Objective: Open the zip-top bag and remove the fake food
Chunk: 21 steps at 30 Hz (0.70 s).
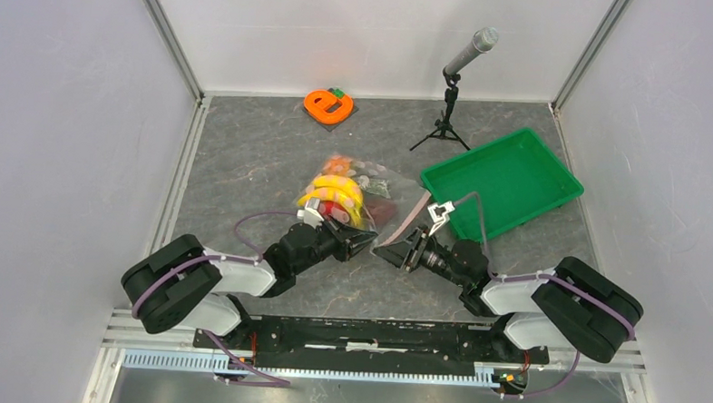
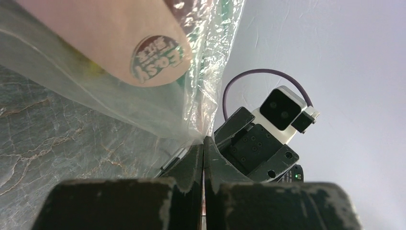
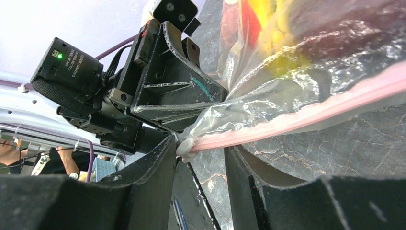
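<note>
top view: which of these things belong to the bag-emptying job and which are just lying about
For the job:
clear floppy plastic zip-top bag with a pink zip strip
small colourful plastic fake food inside it

Lying about:
green rectangular plastic tray
orange e-shaped object
grey microphone on a black tripod

Black, white-shelled, the left arm [image 1: 241,274] and right arm [image 1: 515,292] trail purple cables [image 1: 259,217]; right gripper [image 3: 201,160] black, fingers [image 3: 149,178] scuffed grey.
</note>
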Each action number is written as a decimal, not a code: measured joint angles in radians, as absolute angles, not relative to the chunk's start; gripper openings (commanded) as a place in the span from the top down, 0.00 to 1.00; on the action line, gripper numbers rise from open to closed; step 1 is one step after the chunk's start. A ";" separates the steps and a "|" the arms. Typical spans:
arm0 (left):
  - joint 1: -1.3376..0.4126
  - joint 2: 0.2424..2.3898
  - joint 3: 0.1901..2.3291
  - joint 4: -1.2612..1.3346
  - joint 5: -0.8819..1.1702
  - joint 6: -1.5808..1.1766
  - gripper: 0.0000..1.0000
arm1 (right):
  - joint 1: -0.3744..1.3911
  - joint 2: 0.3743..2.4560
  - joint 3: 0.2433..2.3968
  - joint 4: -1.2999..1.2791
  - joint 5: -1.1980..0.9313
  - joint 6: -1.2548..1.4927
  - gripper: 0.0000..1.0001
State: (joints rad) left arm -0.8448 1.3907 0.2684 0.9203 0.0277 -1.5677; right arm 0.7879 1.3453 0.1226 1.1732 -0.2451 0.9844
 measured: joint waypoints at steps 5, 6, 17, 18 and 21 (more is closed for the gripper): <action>-0.845 1.378 0.268 0.906 0.028 -1.555 0.97 | 0.768 1.346 0.131 1.170 -0.270 0.991 0.55; -0.845 1.377 0.268 0.904 0.029 -1.552 0.97 | 0.767 1.346 0.133 1.169 -0.273 0.992 0.55; -0.845 1.373 0.268 0.880 0.036 -1.539 0.97 | 0.764 1.372 0.157 1.135 -0.316 0.999 0.60; -0.845 1.373 0.268 0.877 0.036 -1.539 0.97 | 0.764 1.372 0.158 1.133 -0.319 0.999 0.59; -0.845 1.373 0.268 0.868 0.036 -1.537 0.97 | 0.764 1.372 0.161 1.121 -0.333 0.998 0.57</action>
